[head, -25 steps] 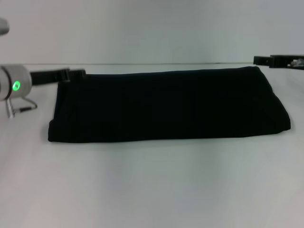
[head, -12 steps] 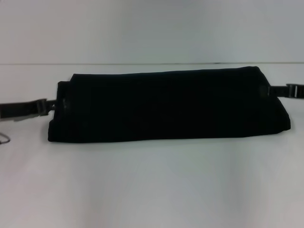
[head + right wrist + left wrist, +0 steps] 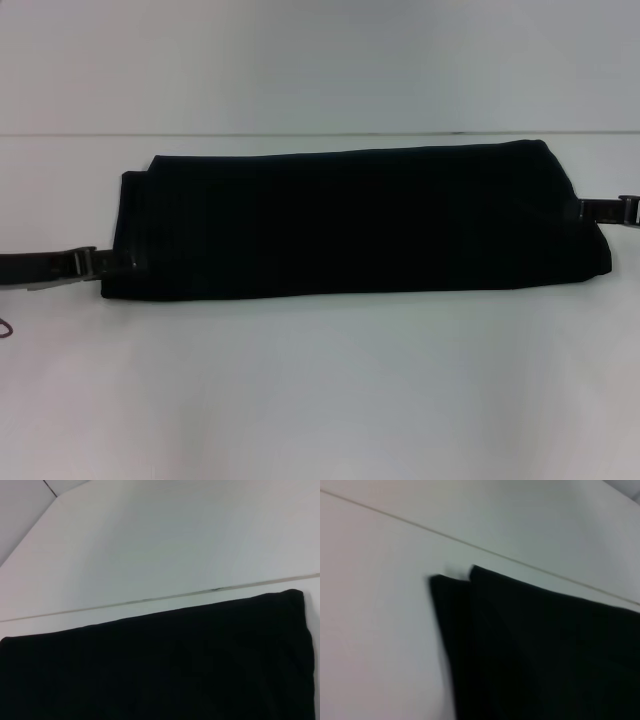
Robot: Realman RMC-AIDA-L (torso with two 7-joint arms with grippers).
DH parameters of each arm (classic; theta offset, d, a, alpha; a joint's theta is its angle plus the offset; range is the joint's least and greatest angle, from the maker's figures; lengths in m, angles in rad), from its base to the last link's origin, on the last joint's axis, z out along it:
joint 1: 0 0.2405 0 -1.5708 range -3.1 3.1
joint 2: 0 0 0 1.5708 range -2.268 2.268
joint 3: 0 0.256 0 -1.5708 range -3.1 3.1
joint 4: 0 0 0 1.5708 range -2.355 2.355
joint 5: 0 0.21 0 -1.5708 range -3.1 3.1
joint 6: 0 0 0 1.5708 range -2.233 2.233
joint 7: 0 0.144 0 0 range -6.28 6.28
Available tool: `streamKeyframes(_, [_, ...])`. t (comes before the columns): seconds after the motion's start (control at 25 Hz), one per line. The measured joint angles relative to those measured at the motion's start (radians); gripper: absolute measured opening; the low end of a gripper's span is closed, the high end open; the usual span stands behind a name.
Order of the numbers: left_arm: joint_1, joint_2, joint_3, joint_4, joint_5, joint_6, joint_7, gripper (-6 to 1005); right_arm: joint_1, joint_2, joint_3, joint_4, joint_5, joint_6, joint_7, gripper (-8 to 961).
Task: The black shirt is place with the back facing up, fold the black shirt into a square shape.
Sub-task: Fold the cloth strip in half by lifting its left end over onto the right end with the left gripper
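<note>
The black shirt (image 3: 350,220) lies folded into a long flat band across the white table, with no lettering showing. It also shows in the left wrist view (image 3: 545,655) and in the right wrist view (image 3: 165,665). My left gripper (image 3: 115,265) reaches in low from the left edge and meets the band's near left corner. My right gripper (image 3: 590,208) reaches in from the right edge and meets the band's right end about halfway along its short side. Neither wrist view shows its own fingers.
The white table (image 3: 320,390) spreads in front of the shirt. A seam in it runs just behind the shirt, with more white table beyond. A thin cable loop (image 3: 5,328) shows at the left edge.
Both arms dropped from the shirt's far corners and moved toward me along its short ends. The left gripper now sits at the near left corner, the right at mid right end. The shirt has not moved.
</note>
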Motion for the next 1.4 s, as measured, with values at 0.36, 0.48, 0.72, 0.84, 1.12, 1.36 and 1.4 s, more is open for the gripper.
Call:
streamKeyframes(0.36, [0.003, 0.000, -0.006, -0.013, 0.024, -0.008, 0.048, 805, -0.001, 0.004, -0.001, 0.004, -0.003, 0.017, -0.006, 703])
streamKeyframes(0.48, [0.004, 0.000, -0.007, -0.013, 0.024, -0.012, 0.053, 721, -0.001, 0.004, -0.008, 0.006, -0.009, 0.025, -0.004, 703])
streamKeyframes(0.72, [0.000, 0.000, -0.005, -0.014, 0.024, -0.011, 0.058, 467, -0.004, -0.002, -0.010, 0.009, -0.038, 0.027, 0.010, 703])
streamKeyframes(0.84, [-0.001, 0.000, -0.002, -0.014, 0.024, -0.010, 0.060, 335, -0.007, -0.006, -0.010, 0.009, -0.067, 0.028, 0.025, 704])
streamKeyframes(1.12, [-0.003, 0.000, 0.000, -0.017, 0.024, -0.012, 0.068, 51, -0.009, -0.008, -0.008, 0.026, -0.104, 0.039, 0.035, 661])
streamKeyframes(1.36, [-0.008, 0.001, -0.003, -0.029, 0.024, -0.013, 0.075, 13, 0.004, -0.002, -0.016, 0.049, -0.106, 0.062, 0.029, 619])
streamKeyframes(1.4, [-0.008, 0.001, -0.003, -0.029, 0.024, -0.013, 0.075, 15, 0.005, 0.000, -0.019, 0.049, -0.106, 0.067, 0.028, 611])
